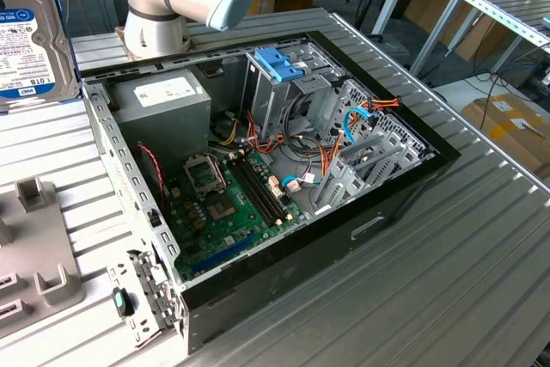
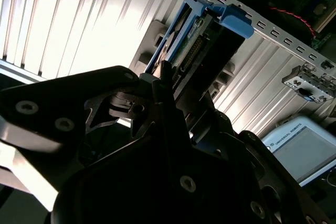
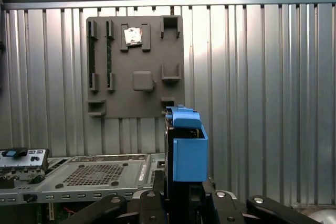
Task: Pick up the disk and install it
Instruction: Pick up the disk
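While the gripper (image 3: 185,196) grips the disk (image 3: 188,153) edge-on, bare ribbed table (image 3: 262,77) lies beneath it, the rim of the computer case (image 3: 94,174) near on one side.

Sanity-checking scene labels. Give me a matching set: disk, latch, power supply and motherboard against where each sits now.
1 disk
2 latch
3 power supply
4 motherboard

A atop the cage
B flat on the case floor
C in the gripper, outside the case
D case corner by the arm base

Pairs: 1-C, 2-A, 3-D, 4-B
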Controlling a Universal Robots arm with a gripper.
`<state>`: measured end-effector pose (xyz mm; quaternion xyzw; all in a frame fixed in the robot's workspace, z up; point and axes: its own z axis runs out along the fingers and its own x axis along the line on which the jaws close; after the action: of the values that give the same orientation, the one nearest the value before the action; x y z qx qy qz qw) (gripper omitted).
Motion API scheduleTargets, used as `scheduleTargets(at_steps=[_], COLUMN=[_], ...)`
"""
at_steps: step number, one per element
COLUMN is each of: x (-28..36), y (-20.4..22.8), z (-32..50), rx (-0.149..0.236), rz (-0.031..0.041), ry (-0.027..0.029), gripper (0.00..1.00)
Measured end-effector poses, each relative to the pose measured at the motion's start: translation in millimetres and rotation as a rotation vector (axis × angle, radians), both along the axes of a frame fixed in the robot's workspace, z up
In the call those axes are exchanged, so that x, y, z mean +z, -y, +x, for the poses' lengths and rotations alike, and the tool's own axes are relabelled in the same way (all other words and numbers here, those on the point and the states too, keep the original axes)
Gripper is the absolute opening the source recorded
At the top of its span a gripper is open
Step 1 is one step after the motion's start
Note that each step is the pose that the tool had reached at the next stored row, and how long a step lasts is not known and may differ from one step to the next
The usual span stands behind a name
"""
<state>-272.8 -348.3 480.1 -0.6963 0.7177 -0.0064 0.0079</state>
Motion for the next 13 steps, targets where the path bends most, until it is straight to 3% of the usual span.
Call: scheduleTargets(at_steps=[4, 13], x=[0.1, 0.0], y=[0.0, 0.0], z=[5.8, 33.1], rx=[0.0, 0.0], rz=[-0.0001, 0.0], ry=[-0.0002, -0.0001], gripper=[0.35, 0.35])
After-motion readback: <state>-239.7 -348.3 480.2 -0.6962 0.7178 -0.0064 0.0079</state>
